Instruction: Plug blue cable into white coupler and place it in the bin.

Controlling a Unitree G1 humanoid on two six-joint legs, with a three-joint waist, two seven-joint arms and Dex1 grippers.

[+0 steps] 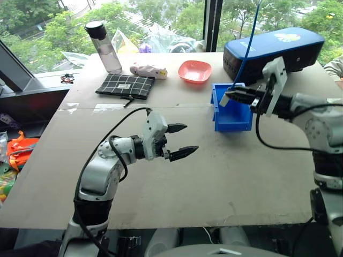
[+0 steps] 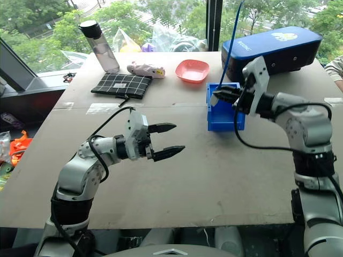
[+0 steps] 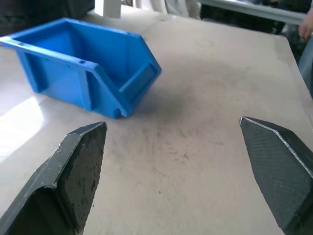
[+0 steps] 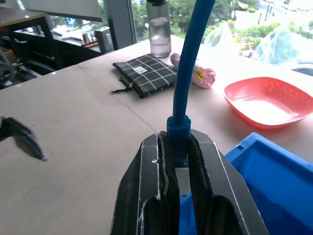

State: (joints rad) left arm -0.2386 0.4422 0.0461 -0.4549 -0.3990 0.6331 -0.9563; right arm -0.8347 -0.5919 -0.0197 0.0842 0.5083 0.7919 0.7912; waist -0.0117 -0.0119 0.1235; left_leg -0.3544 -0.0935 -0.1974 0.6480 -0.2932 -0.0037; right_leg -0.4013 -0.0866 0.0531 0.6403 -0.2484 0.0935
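— Blue plastic bin (image 1: 231,119): where is it, and what is inside?
— It stands on the tabletop (image 1: 177,160) toward the right edge. It looks empty.
— And the pink bowl (image 1: 194,71)?
— Near the far edge, with nothing seen in it.
— The right gripper (image 1: 229,96)?
— Closed tight on the cable (image 4: 188,73), above the bin; the cable rises upward, and a white piece (image 1: 224,100) shows at the fingertips.
— The left gripper (image 1: 182,140)?
— Spread wide, holding nothing, over the table's middle.
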